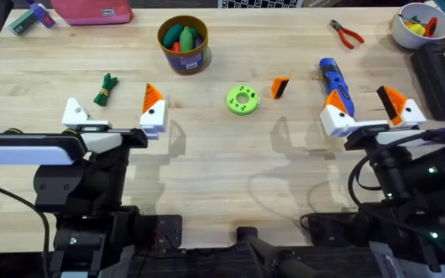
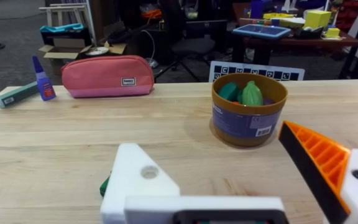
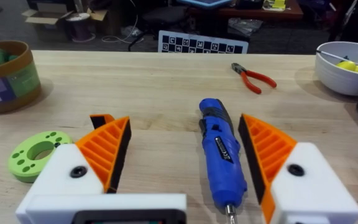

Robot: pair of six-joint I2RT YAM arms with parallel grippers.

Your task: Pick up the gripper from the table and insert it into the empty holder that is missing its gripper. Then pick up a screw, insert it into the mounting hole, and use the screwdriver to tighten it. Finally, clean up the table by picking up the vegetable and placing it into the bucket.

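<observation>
Right gripper (image 1: 371,114), jaws spread wide and empty, hangs nearest the loose gripper (image 1: 280,87), which stands on the table just left of it, beyond the screwdriver.

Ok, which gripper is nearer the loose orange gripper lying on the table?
The right gripper. The loose gripper lies just to its left, past the screwdriver. The left gripper sits much farther off on the other side, beyond the green ring.
</observation>
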